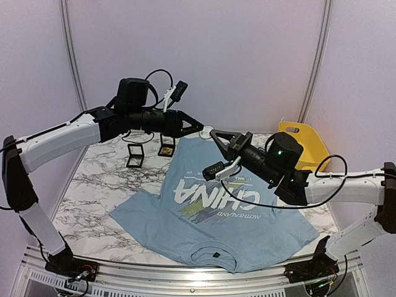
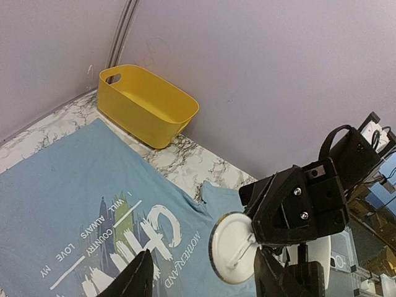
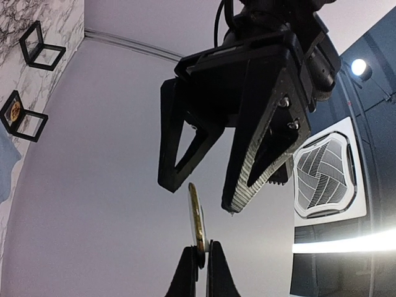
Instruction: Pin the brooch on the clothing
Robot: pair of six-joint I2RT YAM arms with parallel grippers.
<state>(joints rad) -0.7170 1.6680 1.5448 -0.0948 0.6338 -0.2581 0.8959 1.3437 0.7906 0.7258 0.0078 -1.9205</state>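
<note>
Brooch [image 3: 195, 213] midair above the clothing [image 1: 216, 229], pinched in the upslanted right tool [image 3: 199, 249]; level left tool [image 3: 199, 198] agape around it.

The left end effector [image 3: 199, 193] has matt black plastic fingers [image 3: 260, 154], one faced with a finely ribbed pad and set with small bright metal screws. Between them, the brooch [image 3: 195, 213] shows a shiny gold-coloured rim; its face looks smooth and white. Below the right end effector [image 1: 213, 133], the clothing [image 1: 204, 216] is soft matt cloth on a smooth, marble-patterned worktop [image 1: 93, 185]. Beyond that end effector, the bin [image 2: 145, 105] is smooth yellow plastic.
</note>
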